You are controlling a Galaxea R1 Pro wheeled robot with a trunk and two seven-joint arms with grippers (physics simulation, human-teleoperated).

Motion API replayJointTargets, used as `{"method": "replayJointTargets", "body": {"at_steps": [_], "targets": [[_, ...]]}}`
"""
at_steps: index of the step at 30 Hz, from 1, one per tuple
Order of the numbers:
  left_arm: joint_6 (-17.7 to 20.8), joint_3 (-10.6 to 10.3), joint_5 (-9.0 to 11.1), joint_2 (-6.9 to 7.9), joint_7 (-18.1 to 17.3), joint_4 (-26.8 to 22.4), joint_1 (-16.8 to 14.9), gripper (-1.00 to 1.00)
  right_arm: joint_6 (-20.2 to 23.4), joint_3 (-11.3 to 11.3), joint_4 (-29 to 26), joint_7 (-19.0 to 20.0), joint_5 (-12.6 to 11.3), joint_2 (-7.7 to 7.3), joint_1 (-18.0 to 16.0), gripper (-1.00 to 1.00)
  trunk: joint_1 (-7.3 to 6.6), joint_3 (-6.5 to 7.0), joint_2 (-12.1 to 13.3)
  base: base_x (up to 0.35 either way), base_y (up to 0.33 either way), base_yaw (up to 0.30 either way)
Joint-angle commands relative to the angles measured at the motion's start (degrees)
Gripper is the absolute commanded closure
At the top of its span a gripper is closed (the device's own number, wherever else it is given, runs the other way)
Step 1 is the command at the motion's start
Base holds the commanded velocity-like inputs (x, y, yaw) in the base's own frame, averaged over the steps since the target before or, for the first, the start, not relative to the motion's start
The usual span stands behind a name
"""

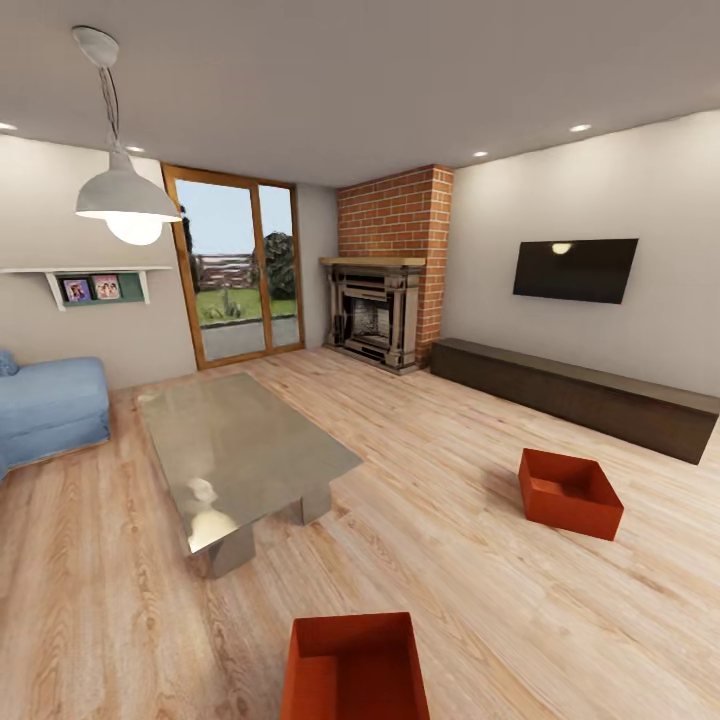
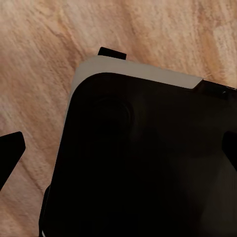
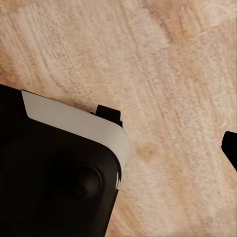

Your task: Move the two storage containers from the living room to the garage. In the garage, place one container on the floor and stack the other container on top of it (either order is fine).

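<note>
Two orange-red open-topped storage containers stand on the light wood floor of the living room. One container (image 1: 355,670) is close in front of me at the lower edge of the head view. The other container (image 1: 568,492) sits farther off to the right, before the low cabinet. My left gripper (image 2: 118,148) hangs open over the floor and my dark base, with one fingertip (image 2: 11,150) at the picture's edge. My right gripper (image 3: 118,148) is open too, one fingertip (image 3: 230,148) showing over bare planks. Both hold nothing.
A metal coffee table (image 1: 240,440) stands left of centre, with a blue sofa (image 1: 50,405) beyond it. A brick fireplace (image 1: 385,300), a wall TV (image 1: 575,268) and a long dark cabinet (image 1: 580,395) line the far side. Open floor lies between the two containers.
</note>
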Motion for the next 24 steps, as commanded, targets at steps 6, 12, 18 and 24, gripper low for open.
{"method": "replayJointTargets", "body": {"at_steps": [6,12,18,24], "targets": [[-0.11,0.02,0.21,-0.02,0.05,-0.02,-0.01,-1.00,-0.01,-0.13,0.11,-0.02,0.51,0.10,-0.06,-1.00,0.00,-0.09,-0.03,0.000,0.002,0.033],[-0.11,0.01,0.21,-0.02,0.05,-0.02,-0.01,-1.00,-0.27,-0.15,0.11,-0.03,0.51,-0.12,-0.06,-1.00,0.00,-0.17,-0.03,0.000,0.000,0.077],[-0.11,0.02,0.21,-0.02,0.05,-0.02,-0.01,-1.00,-0.25,-0.12,0.11,0.00,0.51,-0.19,-0.06,-1.00,0.00,-0.18,-0.03,0.000,0.000,0.004],[-0.11,0.00,0.21,-0.02,0.05,-0.02,-0.01,-1.00,-0.30,-0.11,0.11,0.00,0.55,-0.19,-0.06,-1.00,0.00,-0.18,-0.03,0.000,0.000,0.000]]}}
